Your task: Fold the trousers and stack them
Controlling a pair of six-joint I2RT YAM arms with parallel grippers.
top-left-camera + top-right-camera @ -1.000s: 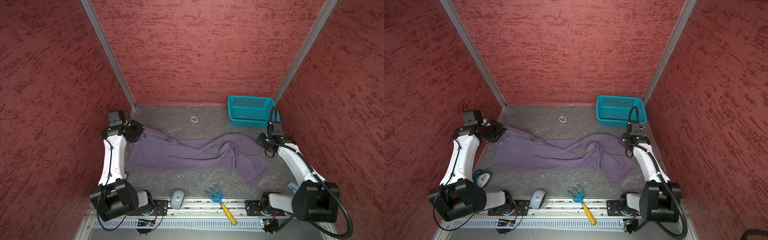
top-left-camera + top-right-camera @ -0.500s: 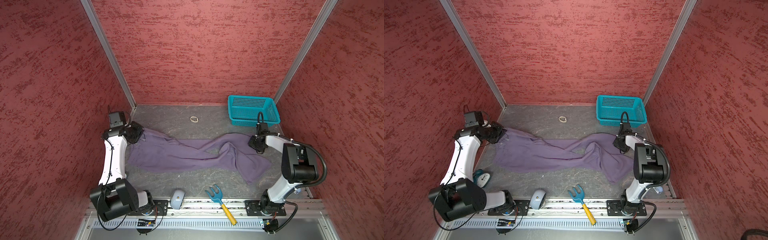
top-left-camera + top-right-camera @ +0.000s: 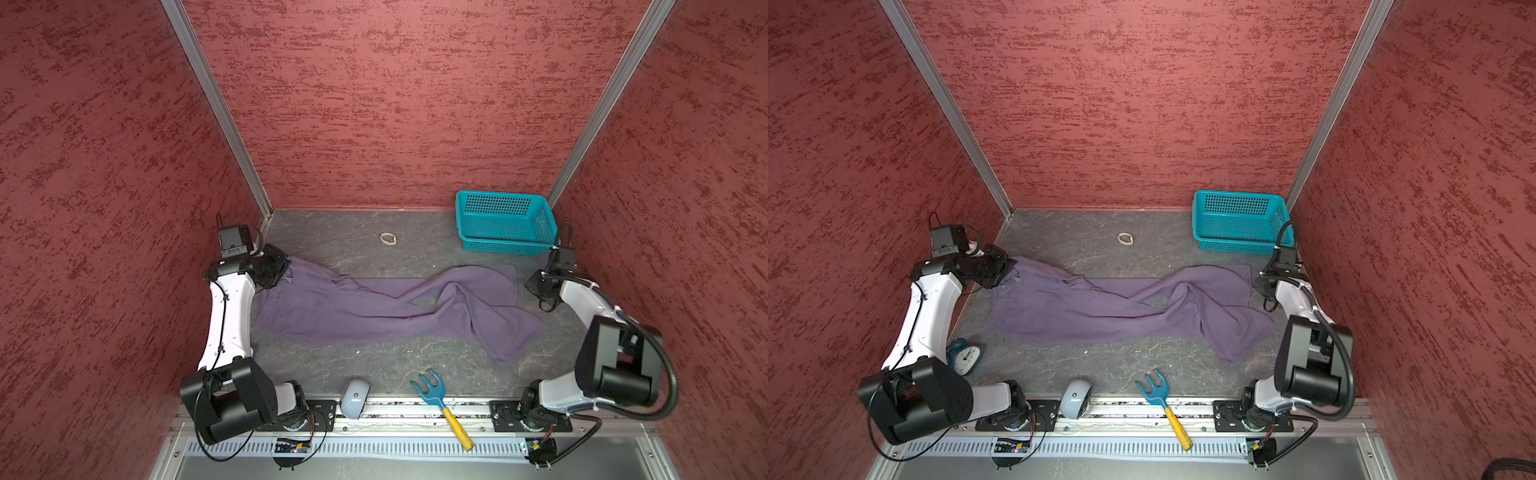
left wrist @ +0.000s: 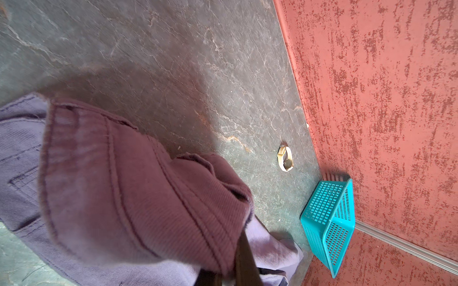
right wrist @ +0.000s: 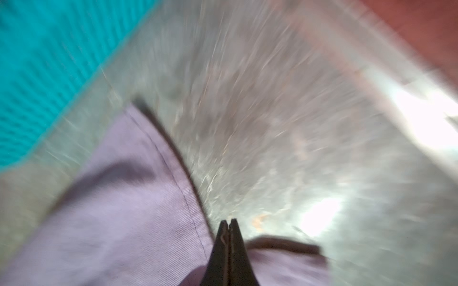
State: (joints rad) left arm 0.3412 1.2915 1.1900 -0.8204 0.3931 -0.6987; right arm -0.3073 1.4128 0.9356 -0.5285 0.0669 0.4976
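Observation:
The purple trousers (image 3: 353,307) (image 3: 1084,307) lie stretched across the grey floor, waist at the left, the two legs running right. My left gripper (image 3: 284,270) (image 3: 1009,268) is shut on the waistband, which bulges over its fingers (image 4: 245,260) in the left wrist view. My right gripper (image 3: 530,286) (image 3: 1258,284) sits at the end of the far leg. In the blurred right wrist view its jaws (image 5: 229,221) are pressed together at the hem, with cloth (image 5: 124,210) on both sides and a lifted edge casting a shadow.
A teal basket (image 3: 505,222) (image 3: 1241,222) stands at the back right, close behind the right gripper. A white ring-shaped band (image 3: 388,239) lies at the back. A blue rake (image 3: 436,395), a grey rounded gadget (image 3: 355,399) and a clock (image 3: 963,357) sit along the front. Red walls enclose three sides.
The right gripper went from half open to shut at the far leg's hem, and its arm drew back to the right. The leg end now lies flatter. The left arm stayed put.

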